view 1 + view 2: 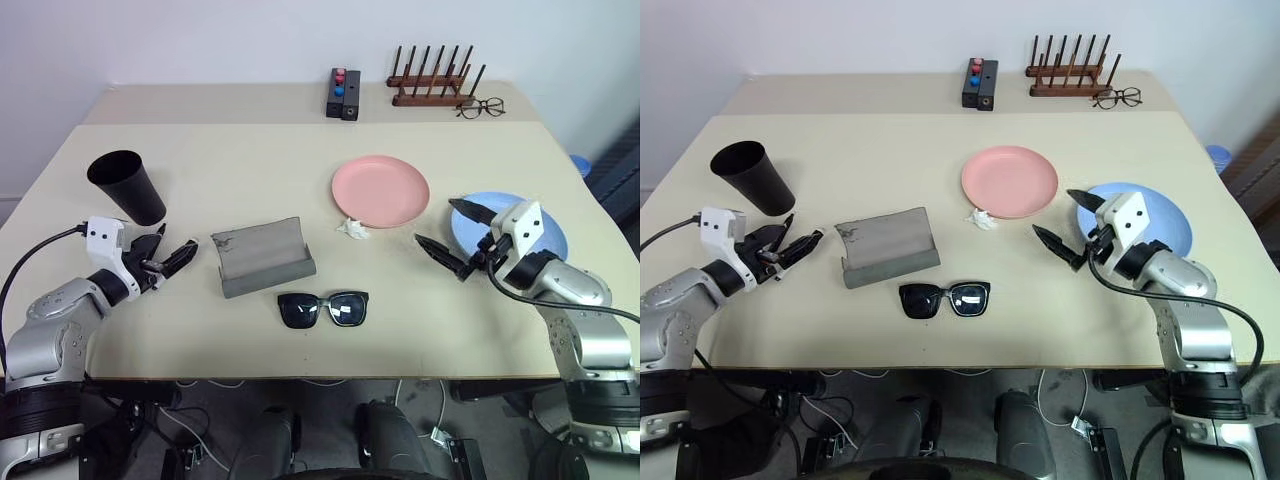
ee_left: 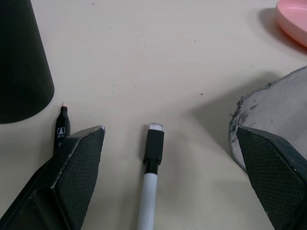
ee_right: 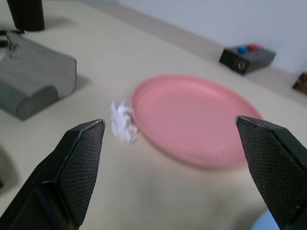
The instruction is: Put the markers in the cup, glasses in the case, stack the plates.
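A beige table (image 1: pixel 250 160) runs back to a plain white wall (image 1: pixel 200 40); cables (image 1: pixel 200 420) trail on the dark floor beneath its front edge.

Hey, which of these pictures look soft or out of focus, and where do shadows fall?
Right wrist view: the round salmon pink plate and crumpled white scrap look soft. Left wrist view: the white-barrelled marker is crisp; the grey felt case casts a soft shadow on the beige table.
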